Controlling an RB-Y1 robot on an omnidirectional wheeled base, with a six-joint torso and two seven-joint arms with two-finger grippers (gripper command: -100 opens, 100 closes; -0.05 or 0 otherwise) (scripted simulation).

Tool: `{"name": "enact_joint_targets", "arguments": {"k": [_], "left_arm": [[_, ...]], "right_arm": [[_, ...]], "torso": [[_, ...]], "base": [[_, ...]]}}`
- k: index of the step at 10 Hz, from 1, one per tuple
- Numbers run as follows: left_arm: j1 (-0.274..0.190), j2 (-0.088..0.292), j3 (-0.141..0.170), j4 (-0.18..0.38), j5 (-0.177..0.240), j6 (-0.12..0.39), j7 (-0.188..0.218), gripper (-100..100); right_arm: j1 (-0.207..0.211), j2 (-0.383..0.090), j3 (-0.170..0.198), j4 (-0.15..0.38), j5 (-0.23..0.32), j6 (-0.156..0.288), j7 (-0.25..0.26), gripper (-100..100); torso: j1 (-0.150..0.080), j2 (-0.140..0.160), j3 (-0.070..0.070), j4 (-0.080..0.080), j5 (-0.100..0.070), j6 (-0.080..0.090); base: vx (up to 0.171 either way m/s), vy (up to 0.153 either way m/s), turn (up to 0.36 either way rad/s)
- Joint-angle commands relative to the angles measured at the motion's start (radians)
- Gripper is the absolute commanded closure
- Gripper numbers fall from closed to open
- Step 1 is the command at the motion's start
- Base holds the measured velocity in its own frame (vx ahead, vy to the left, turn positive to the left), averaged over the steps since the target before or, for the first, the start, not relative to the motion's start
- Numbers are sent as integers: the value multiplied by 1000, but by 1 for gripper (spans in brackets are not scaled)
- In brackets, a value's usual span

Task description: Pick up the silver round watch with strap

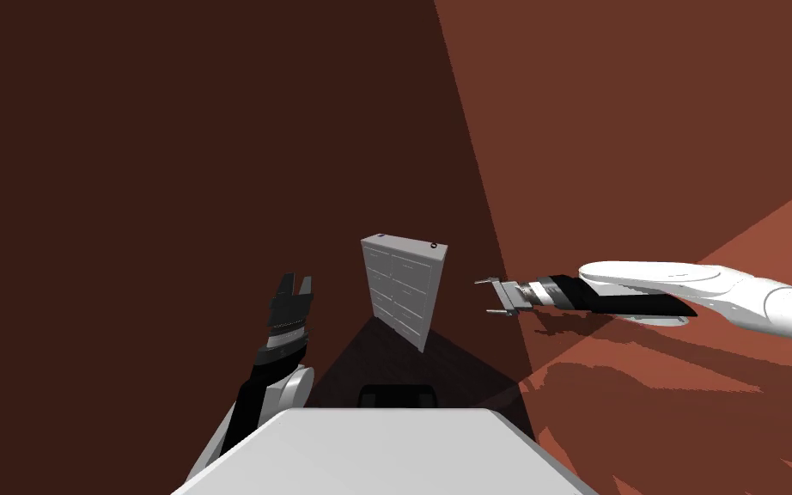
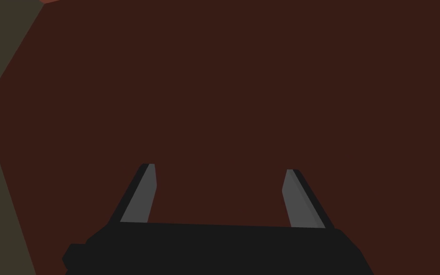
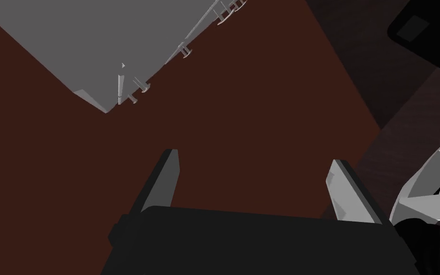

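- a light grey chest of drawers (image 1: 403,292) is recorded ahead, near the corner where a dark brown wall (image 1: 171,172) and a reddish-brown wall (image 1: 643,129) meet.
- a small round watch (image 1: 433,246), seen as a dark ring, is noted on the chest's top, near the back corner on the right arm's side; its strap is too small to be made out.
- the left pincer (image 1: 296,279) is raised to the left of the chest, well apart from it; its fingers (image 2: 142,195) are spread.
- the right pincer (image 1: 484,296) is held to the right of the chest, pointed toward it, not touching; its fingers (image 3: 164,179) are spread.
- thin grey drawer handles (image 3: 140,87) are seen beyond the right fingertips.
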Motion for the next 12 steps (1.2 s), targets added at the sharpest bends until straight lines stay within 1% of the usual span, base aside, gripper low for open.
{"name": "enact_joint_targets", "arguments": {"k": [1,2,3,4,5,6,7,8,9,10,11,12], "left_arm": [[0,0,0,0,0,0,0,0],[0,0,0,0,0,0,0,0],[0,0,0,0,0,0,0,0],[0,0,0,0,0,0,0,0],[0,0,0,0,0,0,0,0],[0,0,0,0,0,0,0,0],[0,0,0,0,0,0,0,0],[0,0,0,0,0,0,0,0],[0,0,0,0,0,0,0,0],[0,0,0,0,0,0,0,0],[0,0,0,0,0,0,0,0],[0,0,0,0,0,0,0,0]], "right_arm": [[-29,-28,50,-2,-15,6,18,-100],[-23,-66,50,46,-8,-17,49,-100],[-23,-107,50,46,-8,-17,49,-100],[-23,-107,50,46,-8,-17,49,-100],[-16,-158,50,95,-2,-40,78,-100],[-16,-180,50,95,-2,-40,78,-100],[-9,-210,50,133,4,-63,105,-100],[-9,-239,50,143,4,-63,105,-100],[-9,-254,50,143,4,-63,105,-100],[-2,-292,50,189,10,-84,130,-100],[-2,-322,50,189,10,-84,130,-100],[6,-355,50,234,16,-105,154,-100]], "torso": [[0,0,0,0,0,0],[0,1,1,0,0,0],[0,-1,-1,0,0,0],[1,-2,-1,-1,0,0],[0,0,0,0,0,0],[1,-1,-1,0,0,0],[1,-2,-1,-1,0,0],[2,-4,-3,-1,0,0],[2,-4,-3,-1,0,0],[1,-1,-1,-1,0,0],[1,-3,-2,-1,0,0],[1,-3,-2,-1,0,0]], "base": [[15,11,-3],[69,25,73],[84,28,43],[38,17,-3],[65,37,79],[81,31,36],[117,47,81],[105,43,38],[44,15,-6],[87,28,91],[98,29,50],[114,28,90]]}}
